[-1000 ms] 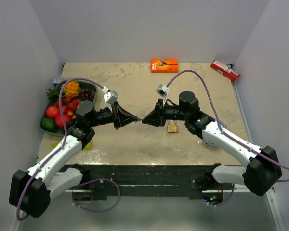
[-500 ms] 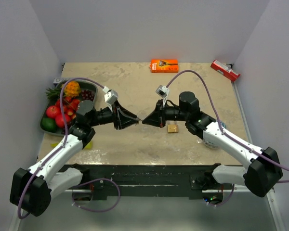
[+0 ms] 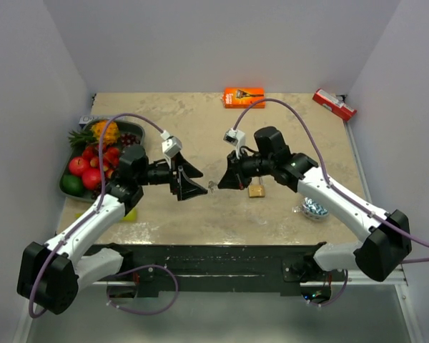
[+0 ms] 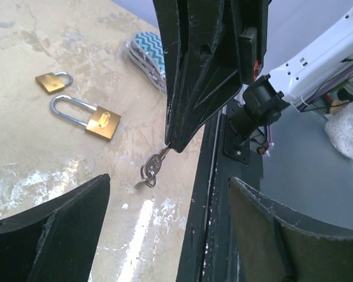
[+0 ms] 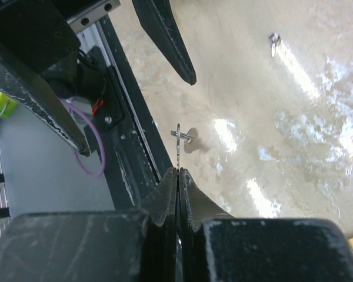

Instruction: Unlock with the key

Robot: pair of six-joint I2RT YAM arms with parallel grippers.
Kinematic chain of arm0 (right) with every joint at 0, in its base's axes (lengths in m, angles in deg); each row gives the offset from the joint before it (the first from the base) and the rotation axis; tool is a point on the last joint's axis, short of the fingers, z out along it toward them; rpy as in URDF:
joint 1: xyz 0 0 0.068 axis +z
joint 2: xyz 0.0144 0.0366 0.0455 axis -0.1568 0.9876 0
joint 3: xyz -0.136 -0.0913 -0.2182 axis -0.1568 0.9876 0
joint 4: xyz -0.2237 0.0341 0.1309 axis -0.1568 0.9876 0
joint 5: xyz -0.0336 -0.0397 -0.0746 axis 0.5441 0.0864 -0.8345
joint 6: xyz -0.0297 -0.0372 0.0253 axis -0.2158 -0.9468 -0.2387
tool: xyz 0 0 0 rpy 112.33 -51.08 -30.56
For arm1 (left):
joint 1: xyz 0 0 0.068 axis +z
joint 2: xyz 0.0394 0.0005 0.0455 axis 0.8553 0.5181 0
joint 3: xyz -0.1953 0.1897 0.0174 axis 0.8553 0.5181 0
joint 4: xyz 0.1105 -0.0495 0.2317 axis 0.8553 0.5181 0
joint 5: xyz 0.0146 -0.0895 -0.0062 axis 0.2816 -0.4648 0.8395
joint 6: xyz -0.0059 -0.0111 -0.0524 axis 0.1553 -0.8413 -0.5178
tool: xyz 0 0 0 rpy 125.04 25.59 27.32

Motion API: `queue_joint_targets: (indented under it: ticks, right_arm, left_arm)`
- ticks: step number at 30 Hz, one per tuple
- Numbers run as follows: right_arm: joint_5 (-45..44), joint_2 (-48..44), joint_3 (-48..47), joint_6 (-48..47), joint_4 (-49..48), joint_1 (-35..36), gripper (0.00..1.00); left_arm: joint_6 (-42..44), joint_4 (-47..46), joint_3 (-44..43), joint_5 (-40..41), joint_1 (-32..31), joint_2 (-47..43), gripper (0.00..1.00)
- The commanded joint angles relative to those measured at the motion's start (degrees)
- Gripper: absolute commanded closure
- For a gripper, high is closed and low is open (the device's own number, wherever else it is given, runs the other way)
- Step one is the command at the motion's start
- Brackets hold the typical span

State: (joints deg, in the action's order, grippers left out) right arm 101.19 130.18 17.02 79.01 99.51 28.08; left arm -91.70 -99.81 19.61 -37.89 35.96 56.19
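Note:
The small silver key point(image 4: 153, 166) with its ring hangs from the tips of my right gripper point(image 3: 219, 183), which is shut on its blade; the right wrist view shows the key point(image 5: 178, 145) edge-on just beyond the closed gripper point(image 5: 177, 171). My left gripper point(image 3: 191, 179) stands wide open a short way left of the key and touches nothing; the left wrist view shows this gripper point(image 4: 169, 178) with nothing in it. A large brass padlock point(image 4: 87, 116) and a smaller one point(image 4: 53, 81) lie flat on the table beyond the key. From above, one padlock point(image 3: 256, 191) shows under the right arm.
A tray of fruit point(image 3: 69, 191) sits at the left edge. An orange box point(image 3: 244, 96) and a red pack point(image 3: 334, 104) lie along the back. A blue patterned bundle point(image 3: 314, 209) rests near the right arm. The black front rail point(image 3: 214, 261) runs below both grippers.
My left gripper opened, let go of the key and stayed about where it was. The right gripper closed on the key and now holds it alone.

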Motion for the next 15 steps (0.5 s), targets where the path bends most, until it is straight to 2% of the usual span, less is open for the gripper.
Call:
queue_joint_targets:
  ticks: [1,4,9,15]
  right_arm:
    - [0.6,1.3,-5.5,-5.3,12.5,1.4,1.0]
    - [0.7,1.8,-6.3,-6.0,15.1,3.0,1.0]
    - [3.7,2.1,-7.0,-6.7,16.6,3.8,1.0]
    - [6.6,2.3,-7.9,-7.4,17.3,3.8,1.0]
  left_arm:
    - [6.9,6.2,-4.2,-3.9,-1.2,1.7,0.15]
    - [7.0,6.2,-4.2,-6.4,-2.4,3.1,0.16]
    - [9.8,9.8,-5.5,-8.5,-5.8,5.6,0.24]
    - [11.1,10.9,-5.6,-9.1,-7.5,5.9,0.38]
